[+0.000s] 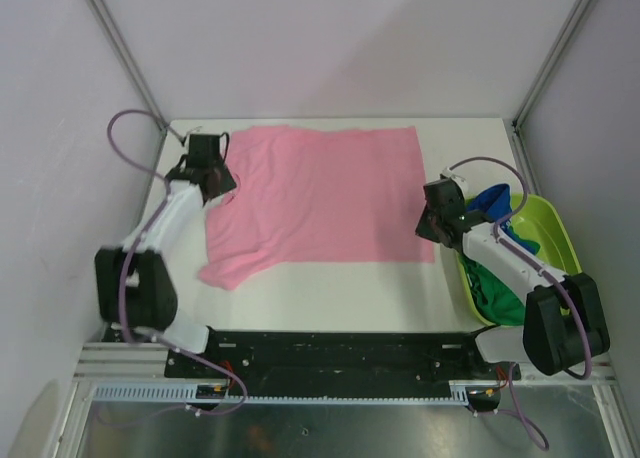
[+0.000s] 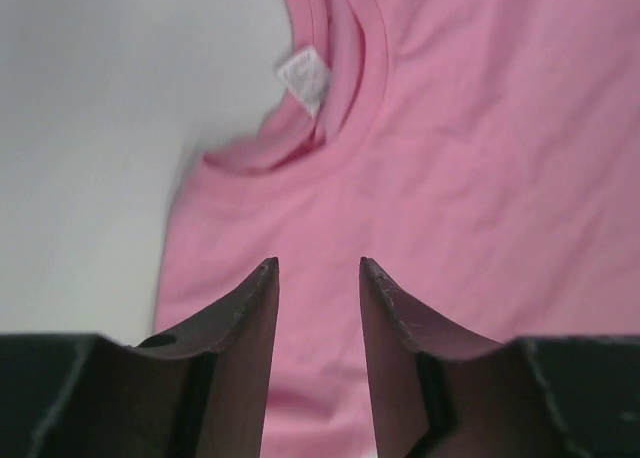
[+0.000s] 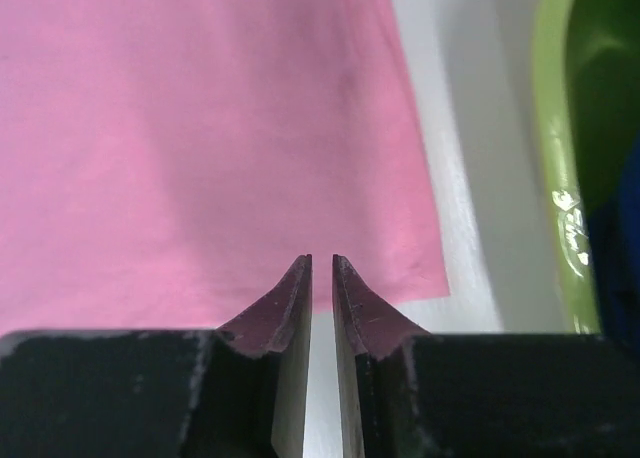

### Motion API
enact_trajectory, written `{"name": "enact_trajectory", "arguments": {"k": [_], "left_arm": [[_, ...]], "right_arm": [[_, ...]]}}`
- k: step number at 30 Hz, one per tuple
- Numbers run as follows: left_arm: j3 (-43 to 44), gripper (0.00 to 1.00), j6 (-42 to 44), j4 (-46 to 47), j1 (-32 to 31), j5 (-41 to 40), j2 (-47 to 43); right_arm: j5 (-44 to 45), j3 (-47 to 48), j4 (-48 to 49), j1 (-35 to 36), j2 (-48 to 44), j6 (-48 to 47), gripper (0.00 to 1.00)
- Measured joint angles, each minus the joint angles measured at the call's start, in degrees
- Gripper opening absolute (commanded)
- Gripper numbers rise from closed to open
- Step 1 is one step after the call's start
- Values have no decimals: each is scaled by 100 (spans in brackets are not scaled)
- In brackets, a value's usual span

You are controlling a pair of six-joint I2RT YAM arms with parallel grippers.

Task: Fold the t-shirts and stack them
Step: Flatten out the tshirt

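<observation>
Left gripper [image 2: 318, 265] over pink t-shirt [image 2: 460, 168], right gripper [image 3: 322, 259] at hem

a lime-green plastic tub [image 1: 562, 228] sits at the right edge of the white table [image 1: 330, 298]. pale walls [image 1: 330, 38] enclose the table, with slanting metal posts [image 1: 120, 48] at both back corners. a black base plate [image 1: 330, 346] lies along the near edge.

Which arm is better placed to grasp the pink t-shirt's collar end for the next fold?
Left, probably: the left gripper hangs open over the pink t-shirt near its collar; the right gripper is at the opposite hem.
</observation>
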Motion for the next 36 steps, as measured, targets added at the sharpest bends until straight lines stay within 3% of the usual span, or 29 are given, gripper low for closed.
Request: {"name": "enact_trajectory", "arguments": {"k": [5,10,17,25,28,33,36], "left_arm": [[1456,40,173,195,295,24,2031],[2577,43,271,260,494,122,3405],[3630,45,507,240,743,155,4546],[4371,41,684,264,887,166,5195],[4483,36,704,271,896,181,5346],[4513,12,713,264,905,164,5504],[4695,3,750,247,909,151,5578]], "right_arm": [[-306,131,232,70,131,-142,18],[-483,293,328,114,448,-280,18],[-649,437,444,173,688,-382,17],[-695,459,592,262,1038,-382,17],[-697,501,612,280,1163,-382,17],[-695,542,623,299,1292,-385,16],[-695,551,625,313,1340,-391,16]]}}
